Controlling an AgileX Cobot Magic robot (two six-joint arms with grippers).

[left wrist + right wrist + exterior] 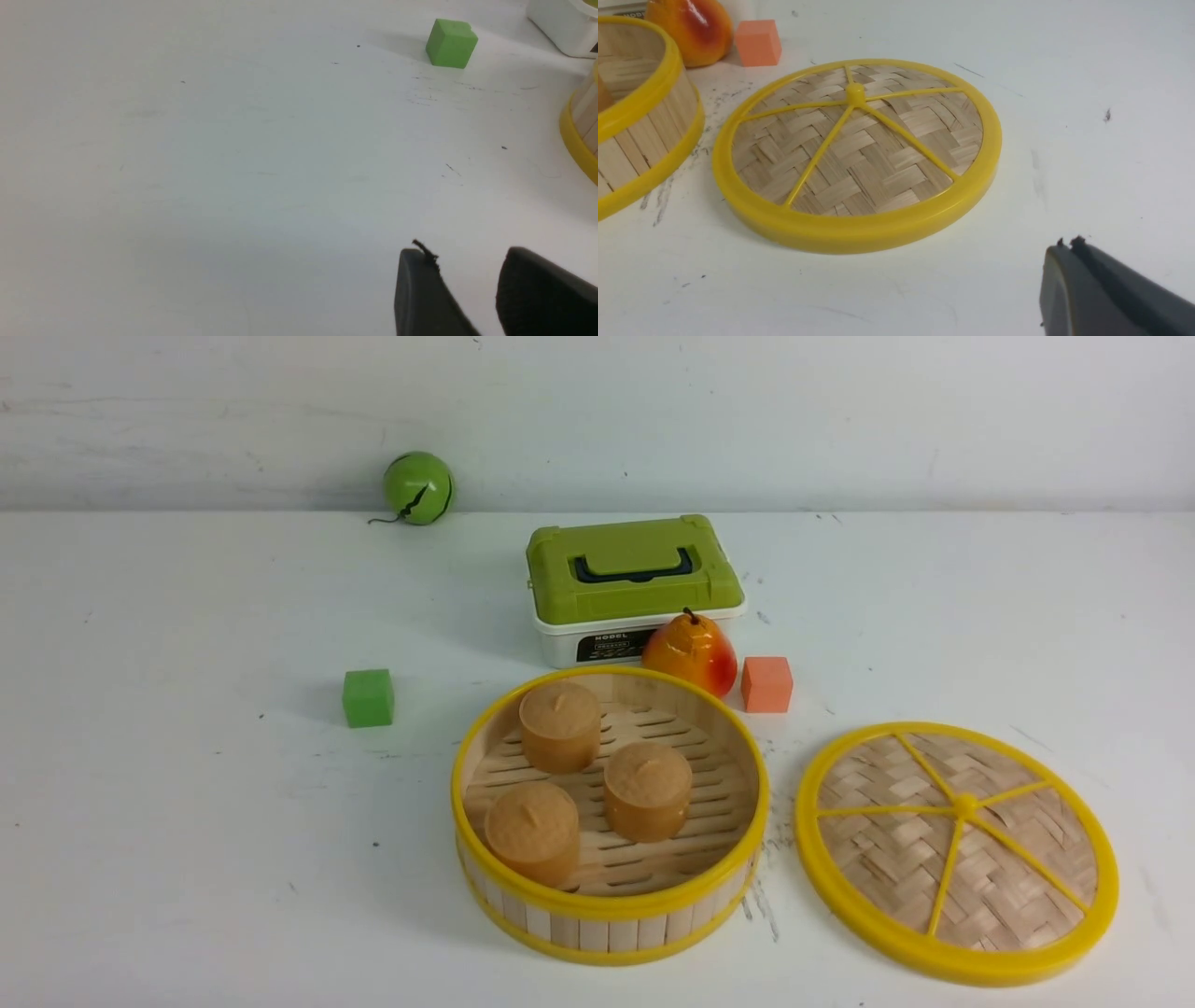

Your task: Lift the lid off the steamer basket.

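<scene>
Low over the table point(1087, 116), right gripper point(1069, 247) closed, near the lid point(854, 154).

At twelve o'clock from me sits a white box with a green lid point(635, 588); a pear point(691, 653) leans just before it, an orange cube point(766, 684) beside the pear. A green cube point(368, 697) lies toward ten o'clock, and a green ball point(417, 487) rests farther back by the wall. Three brown cakes point(646, 791) cluster together.

The lid point(957, 854), a woven bamboo disc with yellow rim and spokes, lies flat on the desk point(187, 849) just right of the open, slat-sided steamer basket point(611, 919), not touching it.
</scene>
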